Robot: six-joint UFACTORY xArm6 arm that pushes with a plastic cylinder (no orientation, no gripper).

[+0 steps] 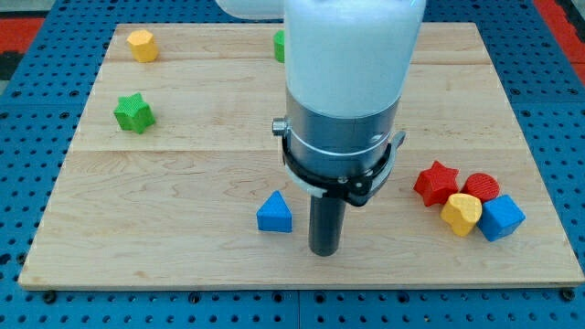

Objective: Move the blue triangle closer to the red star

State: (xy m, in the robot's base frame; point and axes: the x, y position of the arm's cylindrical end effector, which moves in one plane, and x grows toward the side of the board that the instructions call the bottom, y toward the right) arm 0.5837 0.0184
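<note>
The blue triangle [274, 213] lies on the wooden board [183, 183] at the bottom centre. The red star [436, 182] lies at the view's right, well apart from the triangle. My tip [324, 251] is on the board just to the right of the blue triangle and slightly lower, with a small gap between them. The arm's white and grey body hides the board's centre and top middle.
A red block [482, 187], a yellow block [462, 215] and a blue cube [501, 217] cluster right of the red star. A green star [133, 112] and a yellow block [141, 44] lie at the upper left. A green block [279, 46] is partly hidden at the top.
</note>
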